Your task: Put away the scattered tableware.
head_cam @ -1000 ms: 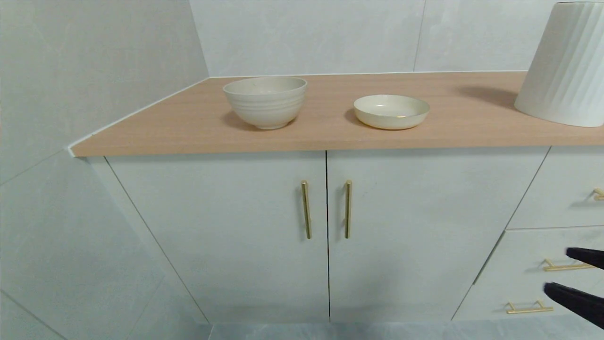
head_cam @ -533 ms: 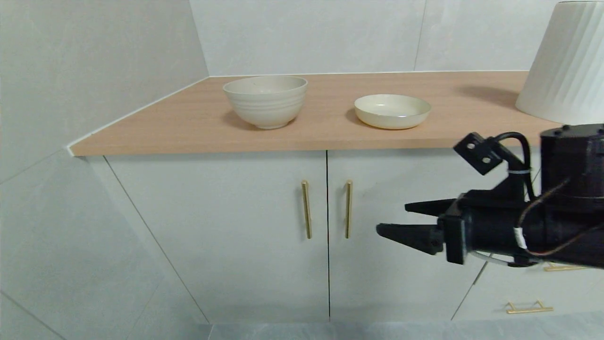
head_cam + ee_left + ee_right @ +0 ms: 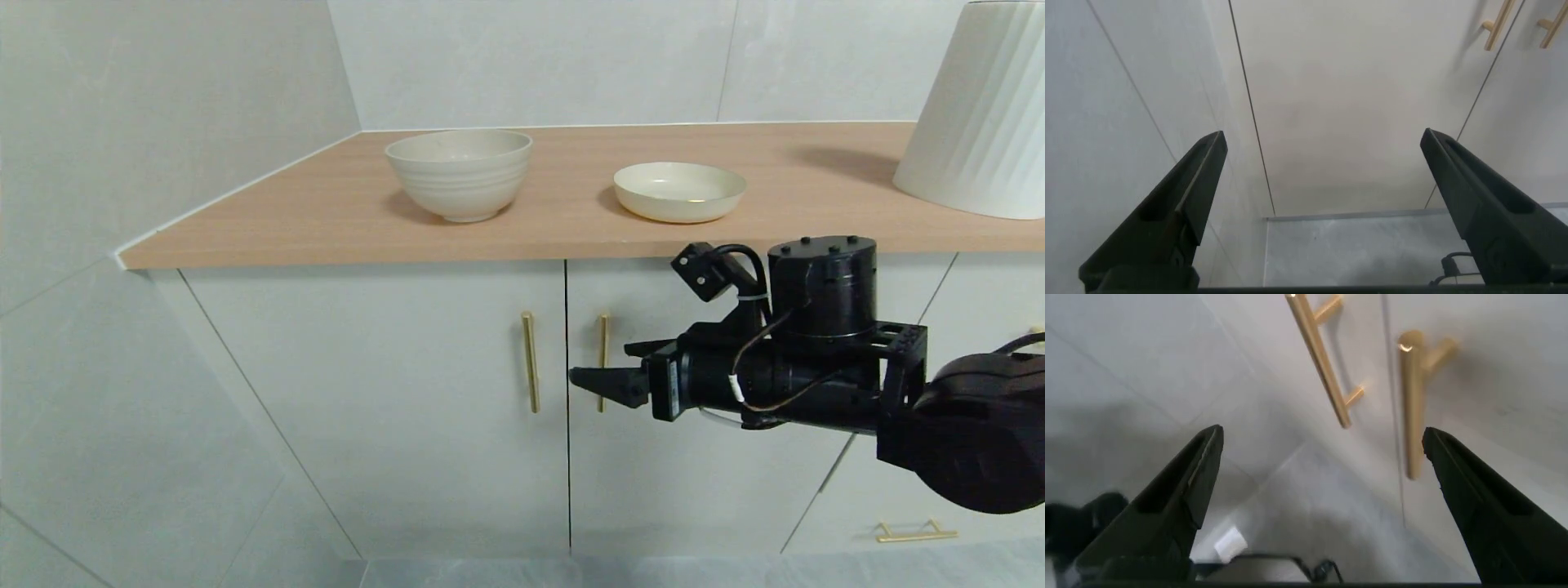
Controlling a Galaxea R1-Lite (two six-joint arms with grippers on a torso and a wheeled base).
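Tableware here comprises two items, a deep ribbed bowl (image 3: 459,174) and a shallow dish (image 3: 679,191). Both stand upright on the wooden surface (image 3: 286,229), above the right jaws and well apart from them. The dish is nearly overhead of the jaws. The bowl is above and beyond their tips. Neither item is touched.

Right jaws: apart and empty, held level at the end of the right arm (image 3: 784,380), with the tips pointing across the cabinet doors (image 3: 392,408) below the surface. The tips are just beside the right door handle (image 3: 602,335), and the left door handle (image 3: 531,361) lies a little beyond them. Contact with the bar cannot be confirmed. In the right wrist view, both handles fall between the spread jaws.

Judgement: this placement indicates that the step in hand is opening the cabinet, presumably the storage place, before any item is lifted. The level, spread posture suits closing across a vertical bar.

Left jaws: apart and empty, held low, facing the lower cabinet front (image 3: 1355,106) and the floor (image 3: 1355,245), far beneath the tableware. This is probably a parked position clear of the door swing.

A white ribbed shade (image 3: 976,114) stands on the surface, above the right arm and behind its jaws.
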